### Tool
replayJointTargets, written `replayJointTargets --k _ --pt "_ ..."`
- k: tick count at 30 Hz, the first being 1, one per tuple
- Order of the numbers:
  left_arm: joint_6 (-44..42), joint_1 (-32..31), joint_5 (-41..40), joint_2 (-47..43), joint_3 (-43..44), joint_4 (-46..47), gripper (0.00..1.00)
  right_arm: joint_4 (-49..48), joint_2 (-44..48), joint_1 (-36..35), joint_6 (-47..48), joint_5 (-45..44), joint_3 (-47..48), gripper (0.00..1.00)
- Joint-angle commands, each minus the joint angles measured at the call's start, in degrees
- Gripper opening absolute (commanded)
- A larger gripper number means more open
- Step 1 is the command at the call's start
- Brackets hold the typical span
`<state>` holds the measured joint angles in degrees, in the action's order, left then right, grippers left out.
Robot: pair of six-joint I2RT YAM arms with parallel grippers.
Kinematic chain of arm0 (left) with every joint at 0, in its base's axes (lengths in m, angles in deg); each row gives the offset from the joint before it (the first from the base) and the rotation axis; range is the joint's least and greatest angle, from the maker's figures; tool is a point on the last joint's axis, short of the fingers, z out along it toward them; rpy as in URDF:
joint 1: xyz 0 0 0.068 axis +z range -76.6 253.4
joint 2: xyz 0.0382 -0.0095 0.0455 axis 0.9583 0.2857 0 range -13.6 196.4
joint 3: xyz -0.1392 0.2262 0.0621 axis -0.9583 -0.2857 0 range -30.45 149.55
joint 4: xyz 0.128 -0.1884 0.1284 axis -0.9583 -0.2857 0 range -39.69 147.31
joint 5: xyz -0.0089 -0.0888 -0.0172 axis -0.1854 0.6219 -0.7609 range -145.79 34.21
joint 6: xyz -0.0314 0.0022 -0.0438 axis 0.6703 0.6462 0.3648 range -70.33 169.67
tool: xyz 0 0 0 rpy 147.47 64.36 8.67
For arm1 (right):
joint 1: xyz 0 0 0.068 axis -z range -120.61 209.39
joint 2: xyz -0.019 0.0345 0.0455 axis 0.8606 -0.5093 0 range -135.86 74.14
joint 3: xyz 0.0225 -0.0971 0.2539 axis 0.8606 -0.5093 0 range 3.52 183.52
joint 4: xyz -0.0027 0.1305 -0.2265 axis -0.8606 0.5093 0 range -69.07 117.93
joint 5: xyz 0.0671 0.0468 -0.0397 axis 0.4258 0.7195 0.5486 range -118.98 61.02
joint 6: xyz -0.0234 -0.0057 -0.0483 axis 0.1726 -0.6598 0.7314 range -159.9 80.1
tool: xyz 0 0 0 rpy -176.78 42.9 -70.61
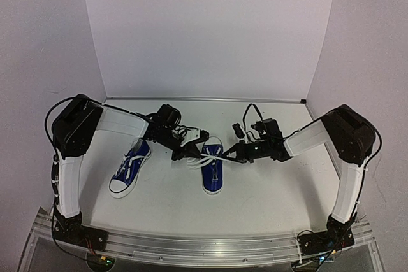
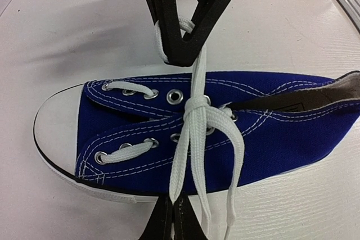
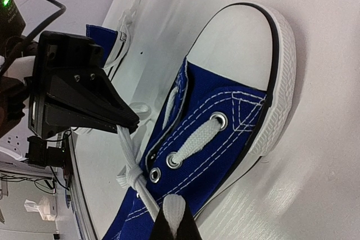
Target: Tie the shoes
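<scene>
Two blue sneakers with white laces lie on the white table. The right shoe [image 1: 213, 173] lies between my grippers, and the left shoe [image 1: 131, 170] lies apart under my left forearm. My left gripper [image 1: 186, 153] is shut on a white lace loop at the shoe's side; in the left wrist view [image 2: 172, 200] the loop runs up to a knot [image 2: 196, 105] over the eyelets. My right gripper [image 1: 231, 155] is shut on the opposite lace loop, seen in the right wrist view [image 3: 174, 217]. Both strands run taut across the shoe [image 2: 270, 116]. Two loose lace ends [image 2: 236, 167] hang over its side.
White walls close in the table at the back and both sides. The metal rail [image 1: 204, 246] with the arm bases runs along the near edge. The left shoe's heel and laces [image 3: 104, 35] show at the far end of the right wrist view.
</scene>
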<state>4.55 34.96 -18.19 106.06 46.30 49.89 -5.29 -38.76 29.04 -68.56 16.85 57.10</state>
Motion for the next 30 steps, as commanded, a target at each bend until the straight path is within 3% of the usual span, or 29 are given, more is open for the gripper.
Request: replayJointTargets --k 1,2,4,7,13,18,22,30 --pt "1.9 0.3 -3.4 -5.8 -0.6 1.7 0.13 2.3 3.7 0.6 1.2 1.9 2.2 0.12" --pt "4.1 0.3 -3.8 -7.1 -0.8 3.0 0.25 2.8 4.4 0.7 1.1 2.2 3.1 0.25" --pt "7.4 0.3 -5.2 -9.0 -1.3 4.8 0.55 5.0 6.3 0.7 1.4 1.8 4.7 0.42" --pt "12.1 0.4 -8.3 -12.2 -1.3 5.8 0.97 9.6 9.6 0.7 2.6 -0.1 7.1 0.52" --pt "30.5 1.8 -23.8 -15.9 2.2 2.4 1.0 17.3 18.0 2.4 5.9 -7.3 8.0 0.72" --pt "46.4 3.1 -39.6 -19.4 2.1 -6.8 1.0 19.7 23.7 4.5 6.8 -9.0 4.8 0.97" --pt "54.4 3.0 -42.3 -24.3 -5.8 -10.5 1.0 20.3 25.1 4.6 7.0 -7.3 1.1 0.98" --pt "61.7 3.0 -41.1 -34.3 -22.7 -4.9 1.0 19.5 26.7 4.7 6.8 -8.4 -8.2 0.98"
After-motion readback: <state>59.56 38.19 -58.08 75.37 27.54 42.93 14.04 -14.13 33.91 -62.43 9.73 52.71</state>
